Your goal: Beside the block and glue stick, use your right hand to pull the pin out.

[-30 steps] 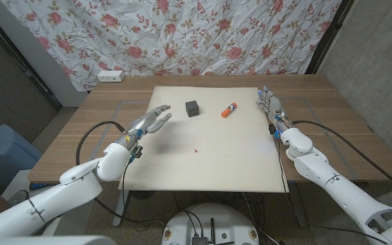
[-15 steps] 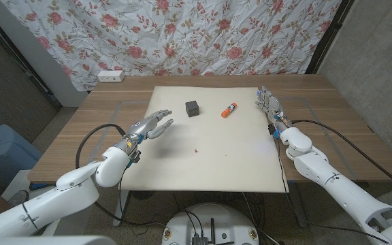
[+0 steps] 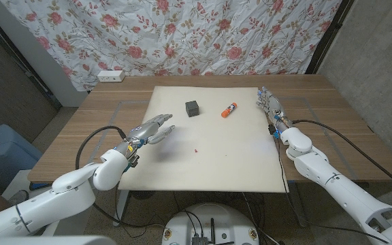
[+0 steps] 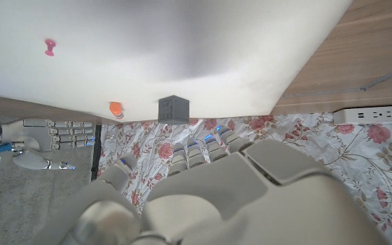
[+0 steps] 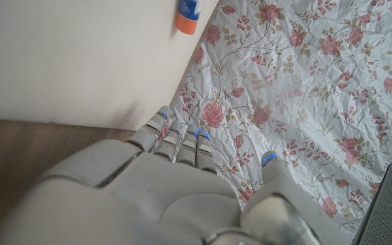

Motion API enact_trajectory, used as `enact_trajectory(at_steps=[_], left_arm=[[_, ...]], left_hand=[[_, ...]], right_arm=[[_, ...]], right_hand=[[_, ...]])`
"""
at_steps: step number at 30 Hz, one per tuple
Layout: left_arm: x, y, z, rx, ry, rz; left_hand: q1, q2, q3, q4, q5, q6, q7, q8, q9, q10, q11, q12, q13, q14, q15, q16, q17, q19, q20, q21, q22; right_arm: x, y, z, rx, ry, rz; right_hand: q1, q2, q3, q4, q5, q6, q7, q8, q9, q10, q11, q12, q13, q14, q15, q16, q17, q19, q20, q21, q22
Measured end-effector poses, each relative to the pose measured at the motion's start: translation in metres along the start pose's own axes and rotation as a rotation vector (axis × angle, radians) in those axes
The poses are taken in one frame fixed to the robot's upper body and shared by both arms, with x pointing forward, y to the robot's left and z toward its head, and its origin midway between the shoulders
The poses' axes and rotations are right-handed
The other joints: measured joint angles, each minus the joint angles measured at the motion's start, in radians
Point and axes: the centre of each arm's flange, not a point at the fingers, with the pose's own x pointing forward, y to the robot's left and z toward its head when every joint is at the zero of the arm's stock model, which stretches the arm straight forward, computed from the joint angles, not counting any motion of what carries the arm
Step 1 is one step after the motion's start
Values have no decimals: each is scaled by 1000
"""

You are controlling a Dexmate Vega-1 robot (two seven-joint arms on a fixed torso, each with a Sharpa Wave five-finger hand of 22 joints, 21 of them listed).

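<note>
Left hand (image 3: 150,129) hovers at the left of centre in the head view, over the left part of the cream mat (image 3: 243,163), fingers spread and holding nothing. Right of it, near the middle of the frame, the small red pin (image 3: 195,148) sits on the mat; the left wrist view shows it as a pink push-pin (image 4: 50,46) with a waisted head. Above it lie the dark block (image 3: 192,108) and, further right, the orange-capped glue stick (image 3: 229,109). At the right edge of the mat the right hand (image 3: 270,107) stands with fingers extended toward the top of the frame, empty, well apart from the pin. I judge the pin tiny, light, rigid and sharp-tipped, easily knocked over; a fingertip pinch on the narrow waist of its head, pulled straight up, looks safest. That calls for the left arm to swing rightward across the mat first.
</note>
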Motion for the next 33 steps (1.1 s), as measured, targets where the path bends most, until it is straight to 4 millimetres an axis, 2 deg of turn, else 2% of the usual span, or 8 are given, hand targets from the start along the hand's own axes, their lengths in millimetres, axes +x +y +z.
enact_trajectory(at_steps=[6, 33], left_arm=[[-4, -5, 0, 21, 3, -27], [-20, -30, -8, 48, 47, -88]], left_hand=[[0, 0, -13, 1, 0, -14, 14, 0, 0, -11, 11, 0, 0, -8, 1, 0, 0, -23, -1, 0, 0], [0, 0, -34, 0, 0, -10, 10, 12, 0, -23, 13, 5, 0, -20, -2, 0, 0, -28, 4, 6, 5]], right_arm=[[0, 0, 0, -1, 0, 0], [5, 5, -3, -7, 13, 11]], right_hand=[[0, 0, 0, 0, 0, 0, 0, 0, 0, 0, 0, 0, -5, 0, 0, 0, -1, 0, 0, 0, 0], [0, 0, -5, -5, 0, 14, -4, 0, 0, 0, 0, 0, -5, 0, 0, 0, -6, 0, 0, 0, 0]])
